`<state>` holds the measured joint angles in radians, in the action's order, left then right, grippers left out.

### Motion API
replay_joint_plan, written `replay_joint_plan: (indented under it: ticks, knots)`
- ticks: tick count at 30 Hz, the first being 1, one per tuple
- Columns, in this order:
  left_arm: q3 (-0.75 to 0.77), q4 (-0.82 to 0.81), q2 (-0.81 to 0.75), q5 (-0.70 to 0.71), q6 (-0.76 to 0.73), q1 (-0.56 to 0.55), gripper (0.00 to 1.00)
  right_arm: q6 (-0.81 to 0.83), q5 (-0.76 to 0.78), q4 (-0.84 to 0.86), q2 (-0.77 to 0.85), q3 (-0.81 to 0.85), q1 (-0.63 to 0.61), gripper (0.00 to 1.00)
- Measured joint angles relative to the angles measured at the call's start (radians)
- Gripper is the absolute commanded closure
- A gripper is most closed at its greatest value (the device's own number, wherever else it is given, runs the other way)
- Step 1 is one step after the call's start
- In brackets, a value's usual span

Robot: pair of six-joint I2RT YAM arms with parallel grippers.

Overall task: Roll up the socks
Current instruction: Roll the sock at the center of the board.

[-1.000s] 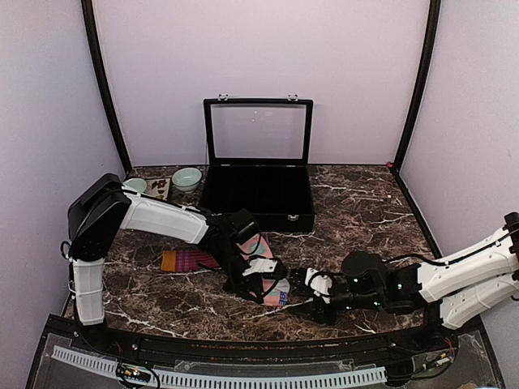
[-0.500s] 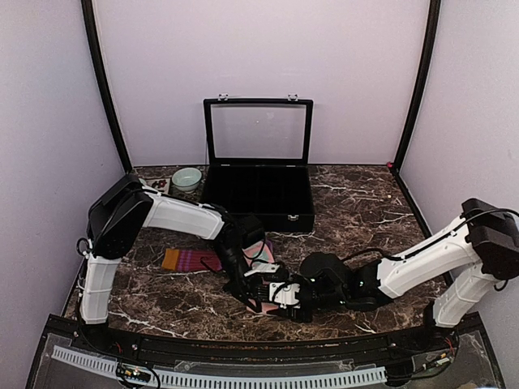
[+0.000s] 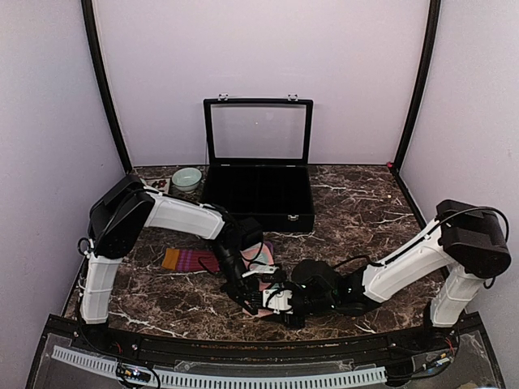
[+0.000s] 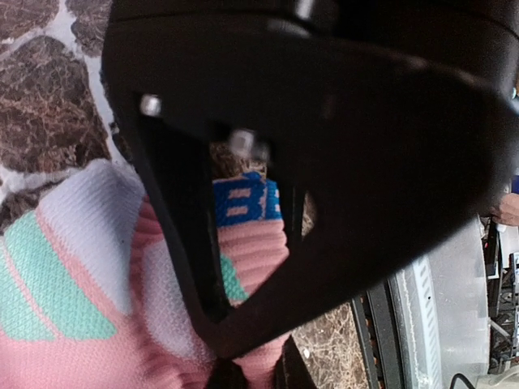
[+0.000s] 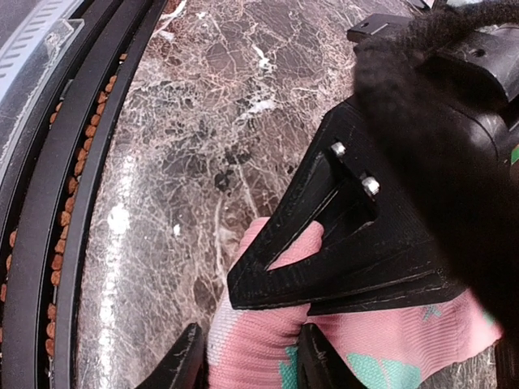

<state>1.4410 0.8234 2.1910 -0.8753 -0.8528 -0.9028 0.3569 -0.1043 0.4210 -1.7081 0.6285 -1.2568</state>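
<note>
Far centre on worktop (image 3: pixel 357 203): case (image 3: pixel 258 194), bowl (image 3: pixel 186 177) left of it. Left of centre: left sock (image 3: pixel 188 260). Near centre: near sock (image 5: pixel 259 340), my left tool (image 3: pixel 251 294) and right tool (image 3: pixel 280 301) meeting on it.

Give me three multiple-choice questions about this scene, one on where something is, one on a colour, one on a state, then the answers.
1. Where is the mint bowl relative to the black case?
A. inside it
B. to its left
C. in front of it

2. What colour is the lettered band on the pink sock?
A. blue
B. yellow
C. black

3. How is the case's lid?
A. shut
B. taken off and lying flat
C. open, standing upright

Answers:
1 B: the top view shows the bowl at the back left, beside the case.
2 A: the left wrist view shows a blue band with white letters above the pink ribbing.
3 C: the lid stands up behind the dark compartments.
</note>
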Motion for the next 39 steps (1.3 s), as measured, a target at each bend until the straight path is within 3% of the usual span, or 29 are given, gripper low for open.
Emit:
replay_joint_plan:
  ticks: [7, 10, 14, 17, 21, 24, 26, 32, 39]
  knots:
    - [0.002, 0.012, 0.001, 0.005, 0.019, 0.003, 0.85, -0.072, 0.02, 0.095, -0.018, -0.033, 0.0, 0.92]
    - [0.003, 0.011, 0.001, 0.006, 0.031, 0.003, 0.8, -0.108, 0.03, 0.132, -0.019, -0.052, -0.002, 0.94]
    - [0.008, 0.01, 0.001, 0.01, 0.055, 0.005, 0.66, -0.151, 0.035, 0.173, -0.028, -0.068, -0.005, 0.99]
    - [0.013, 0.023, 0.0, 0.008, 0.081, 0.012, 0.63, -0.188, 0.033, 0.19, -0.035, -0.072, -0.005, 1.0]
    - [-0.007, 0.008, -0.033, 0.034, 0.11, 0.029, 0.46, -0.289, 0.012, 0.216, -0.048, -0.077, 0.005, 1.0]
    - [-0.064, -0.021, -0.117, 0.144, 0.132, 0.058, 0.43, -0.344, -0.002, 0.222, -0.055, -0.079, 0.019, 1.0]
    - [-0.111, -0.05, -0.181, 0.25, 0.143, 0.081, 0.34, -0.39, -0.014, 0.237, -0.057, -0.087, 0.025, 1.0]
    - [-0.195, -0.146, -0.301, 0.417, 0.203, 0.121, 0.33, -0.515, -0.079, 0.311, -0.054, -0.138, 0.063, 1.0]
    - [-0.316, -0.22, -0.387, 0.414, 0.228, 0.114, 0.34, -0.63, -0.259, 0.258, -0.058, -0.119, 0.172, 1.0]
